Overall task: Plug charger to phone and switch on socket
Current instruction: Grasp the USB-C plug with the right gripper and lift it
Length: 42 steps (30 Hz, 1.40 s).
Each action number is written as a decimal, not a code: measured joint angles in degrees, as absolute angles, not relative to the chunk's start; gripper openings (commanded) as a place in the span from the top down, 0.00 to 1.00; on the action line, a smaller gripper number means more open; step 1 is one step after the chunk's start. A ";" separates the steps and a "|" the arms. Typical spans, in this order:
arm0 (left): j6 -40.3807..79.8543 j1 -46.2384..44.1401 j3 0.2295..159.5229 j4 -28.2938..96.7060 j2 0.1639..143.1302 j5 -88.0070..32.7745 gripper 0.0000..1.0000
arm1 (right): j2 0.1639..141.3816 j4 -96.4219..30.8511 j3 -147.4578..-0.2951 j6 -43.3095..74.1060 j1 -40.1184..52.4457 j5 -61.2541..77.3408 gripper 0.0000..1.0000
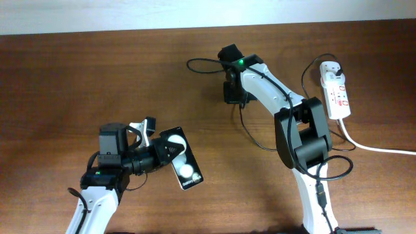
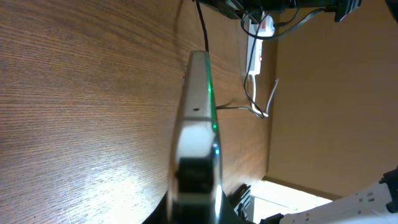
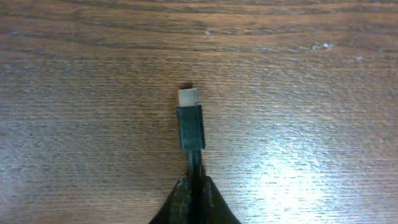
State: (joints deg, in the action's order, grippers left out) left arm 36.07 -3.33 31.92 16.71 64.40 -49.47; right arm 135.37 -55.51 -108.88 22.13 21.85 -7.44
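My left gripper is shut on the phone, a black glossy slab with two white reflections, held at the table's front left. In the left wrist view the phone shows edge-on, reaching away from the jaws. My right gripper is at the back centre, shut on the charger cable just behind its plug. In the right wrist view the black plug with a silver tip sticks out past the closed fingers over bare wood. The white socket strip with red marks lies at the back right.
The thin black cable loops across the table between the right arm and the socket. A thick white cord runs from the socket off the right edge. The right arm's base stands at the front right.
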 measured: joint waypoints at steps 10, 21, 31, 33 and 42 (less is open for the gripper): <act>36.10 -3.33 31.92 17.85 64.40 -49.41 1.00 | 133.93 -62.67 -108.47 19.07 21.82 -7.40 0.96; 39.44 -3.33 31.92 11.53 64.64 -55.90 1.00 | 99.90 -78.08 -107.63 16.51 21.82 0.36 0.96; 53.47 -3.33 31.88 -21.96 78.65 -64.05 1.00 | 77.14 -85.78 -102.63 14.55 21.82 7.92 0.96; 59.94 -3.33 31.73 -30.85 81.36 -65.25 1.00 | 71.33 -85.12 -97.30 14.52 21.82 9.56 0.96; 75.75 -3.33 31.73 -44.10 82.30 -64.90 1.00 | 61.76 -66.35 -69.06 17.82 32.29 15.49 0.96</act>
